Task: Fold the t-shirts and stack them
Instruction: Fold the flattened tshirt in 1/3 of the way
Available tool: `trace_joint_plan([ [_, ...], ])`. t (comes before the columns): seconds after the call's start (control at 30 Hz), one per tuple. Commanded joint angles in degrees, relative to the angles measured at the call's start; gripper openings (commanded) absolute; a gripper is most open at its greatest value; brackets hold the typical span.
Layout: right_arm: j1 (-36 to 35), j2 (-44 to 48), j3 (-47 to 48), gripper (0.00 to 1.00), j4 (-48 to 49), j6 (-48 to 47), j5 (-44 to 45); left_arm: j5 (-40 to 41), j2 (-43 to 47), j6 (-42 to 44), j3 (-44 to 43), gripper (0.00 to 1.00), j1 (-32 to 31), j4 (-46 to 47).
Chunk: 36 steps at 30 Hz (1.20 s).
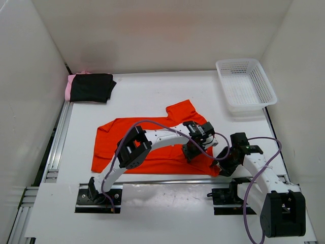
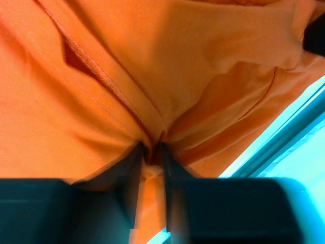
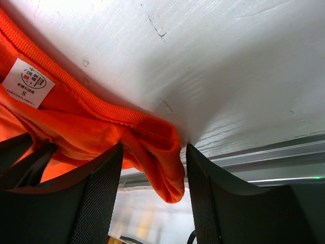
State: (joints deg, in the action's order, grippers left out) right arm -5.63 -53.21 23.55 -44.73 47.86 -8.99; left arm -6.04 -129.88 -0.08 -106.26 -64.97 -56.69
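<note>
Looking down on the white table (image 1: 147, 94): finds the orange-red t-shirt (image 1: 109, 140) spread out at the middle, close to the near edge, one sleeve sticking out toward the far side. Reaches across it with the left arm, from the near-left base, and sets the left gripper (image 1: 191, 152) down on the shirt's near right part.

Switching to the left wrist: narrow, very narrow, fingers (image 2: 129, 185) almost together, pinching up a ridge of orange cloth between the tips, with creases fanning away from the pinch. Counts as a grip on the shirt.

Over to the right gripper (image 1: 227, 165), just beside the left one, at the shirt's near right corner. Stands wide there, fingers (image 3: 99, 198) on either side of a hanging fold of the same shirt. Touches the cloth on one side, leaves a gap on the other. Not clamped. Shows the ribbed collar (image 3: 76, 94) close by, plus a white size label (image 3: 28, 82) marked S. Catches a metal rail (image 3: 264, 152) just past the fold.

Up to the far left corner: a folded black t-shirt (image 1: 92, 87), lying on the pink t-shirt (image 1: 69, 87), with only a pink strip peeping out along the left side. Across at the far right: a white mesh basket (image 1: 244, 84), well apart from all three shirts.
</note>
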Motion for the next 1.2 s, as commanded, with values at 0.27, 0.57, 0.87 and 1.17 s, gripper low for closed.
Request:
trace_joint_plan([
  [0.27, 0.3, 0.2, -1.5, 0.24, 0.2, -0.2, 2.6, 2.4, 4.8, 0.1, -2.6, 0.10, -0.1, -0.9],
  [0.57, 0.3, 0.2, 0.1, 0.03, -2.1, -0.2, 6.4, -0.3, 10.0, 0.1, -0.2, 0.10, 6.6, -0.4],
  [0.87, 0.3, 0.7, -0.4, 0.00, -3.2, -0.2, 7.6, -6.7, 9.4, 0.1, 0.4, 0.22, 13.8, -1.4],
  [1.17, 0.3, 0.2, -0.4, 0.09, -3.2, -0.2, 7.6, -2.4, 6.4, 0.1, 1.0, 0.15, 14.3, -1.4],
])
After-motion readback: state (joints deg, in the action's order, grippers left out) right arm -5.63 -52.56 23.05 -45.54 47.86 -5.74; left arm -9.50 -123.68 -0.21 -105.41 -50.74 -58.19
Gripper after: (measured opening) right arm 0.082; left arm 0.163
